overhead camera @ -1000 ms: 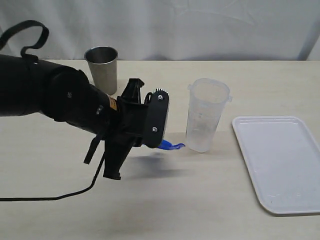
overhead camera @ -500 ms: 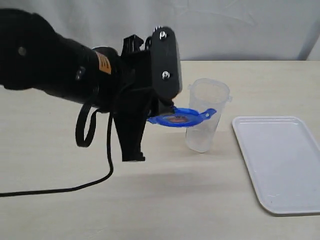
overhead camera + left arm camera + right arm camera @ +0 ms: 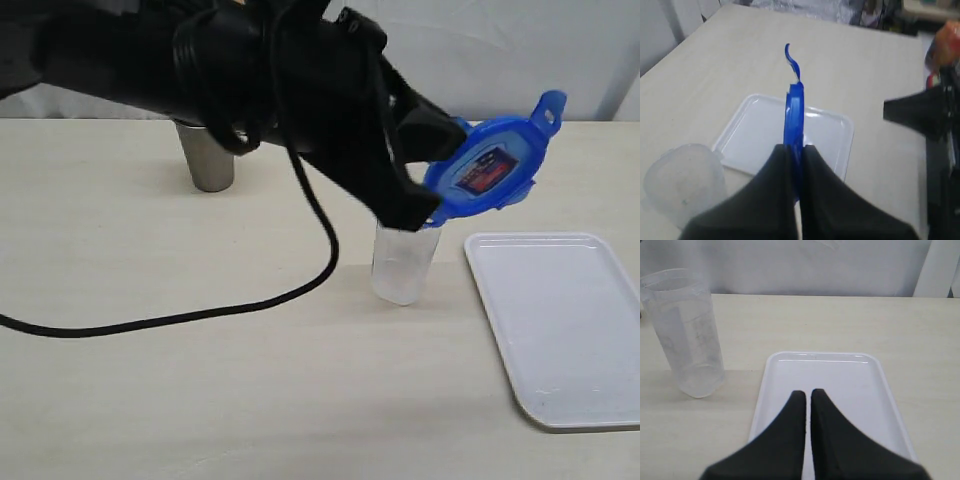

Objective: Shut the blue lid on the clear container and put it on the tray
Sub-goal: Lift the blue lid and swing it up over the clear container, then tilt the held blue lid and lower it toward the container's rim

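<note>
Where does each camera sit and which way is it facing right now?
Exterior view: off the arms, facing across the table toward the white backdrop; left arm shows, left gripper holding the blue lid up near the clear container.
Left wrist view: on that arm, looking down past its shut fingers and the edge-on lid at the tray.
Right wrist view: low, past the shut right gripper, over tray toward backdrop.
All share container, tray.

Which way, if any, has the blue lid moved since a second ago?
Yes. The blue lid has risen and shifted right: from low beside the base of the clear container to tilted above its rim.
</note>
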Robot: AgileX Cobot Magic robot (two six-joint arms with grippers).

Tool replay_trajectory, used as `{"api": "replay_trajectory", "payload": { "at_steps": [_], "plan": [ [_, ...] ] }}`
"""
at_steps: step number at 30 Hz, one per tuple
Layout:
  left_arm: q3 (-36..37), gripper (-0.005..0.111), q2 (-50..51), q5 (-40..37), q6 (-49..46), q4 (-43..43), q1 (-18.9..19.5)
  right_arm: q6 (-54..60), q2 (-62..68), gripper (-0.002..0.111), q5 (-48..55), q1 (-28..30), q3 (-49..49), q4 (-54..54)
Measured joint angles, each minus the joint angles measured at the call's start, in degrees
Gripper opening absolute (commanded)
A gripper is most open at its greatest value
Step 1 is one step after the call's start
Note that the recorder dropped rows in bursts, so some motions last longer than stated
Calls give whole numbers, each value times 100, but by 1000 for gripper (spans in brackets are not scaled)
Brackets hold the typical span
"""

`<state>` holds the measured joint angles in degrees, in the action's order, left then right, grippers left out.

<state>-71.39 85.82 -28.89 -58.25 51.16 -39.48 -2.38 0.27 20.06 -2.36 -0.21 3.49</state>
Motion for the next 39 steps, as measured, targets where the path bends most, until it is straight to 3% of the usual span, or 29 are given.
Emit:
{"api": "replay_trajectory", "payload": {
  "at_steps": [10,15,29,39],
  "plan": [
    [-12,0,831,930,-9,2042,0,0,0,4,0,0,0,0],
    [-200,0,1056,1058,-25,2573,11,0,0,4,0,0,0,0],
    [-637,0,1695,103,388,2861,305,0,0,4,0,0,0,0],
    [-637,0,1937,-331,665,2847,986,0,0,4,0,0,0,0]
  ]
}}
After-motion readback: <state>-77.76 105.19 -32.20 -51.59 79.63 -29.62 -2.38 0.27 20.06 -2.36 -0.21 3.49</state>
